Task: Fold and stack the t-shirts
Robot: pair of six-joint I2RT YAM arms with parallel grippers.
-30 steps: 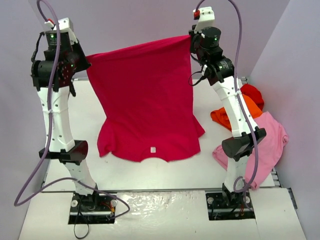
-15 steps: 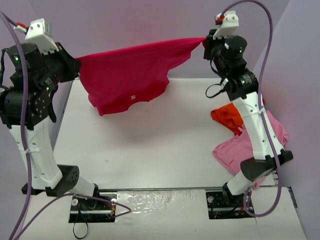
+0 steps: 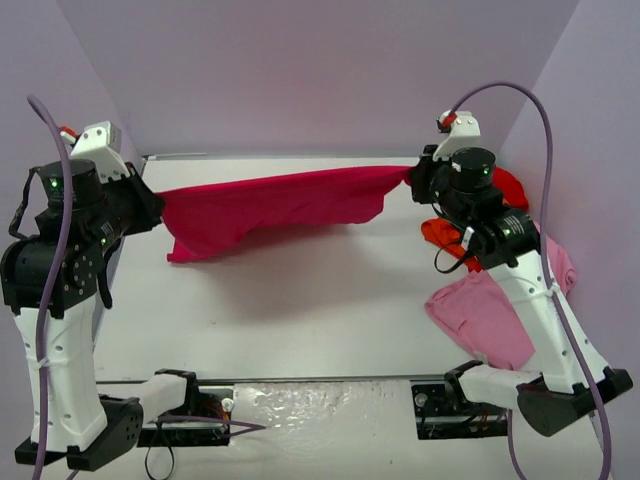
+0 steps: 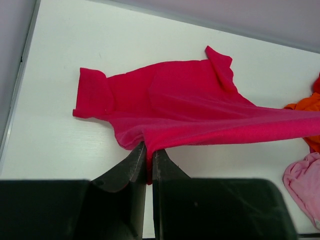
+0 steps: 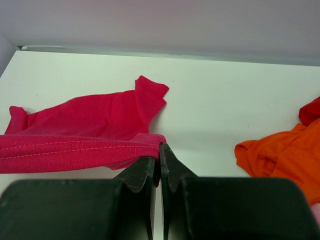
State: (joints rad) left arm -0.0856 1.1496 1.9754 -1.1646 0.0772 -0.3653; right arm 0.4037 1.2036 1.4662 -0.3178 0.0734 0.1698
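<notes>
Left pincer [image 3: 160, 208] and right pincer [image 3: 410, 180] are each clamping an end of the raspberry-red shirt [image 3: 270, 205], which is hanging stretched over the bench's [image 3: 300, 310] far half, sleeves resting on it. Orange shirt [image 3: 440, 235] and pink shirt [image 3: 485, 315] are lying by the bench's right edge.

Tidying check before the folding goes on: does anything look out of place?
Nothing looks damaged. The orange shirt, pale pink shirt and bright red shirt lie crumpled and unfolded at the right side of the table.
</notes>
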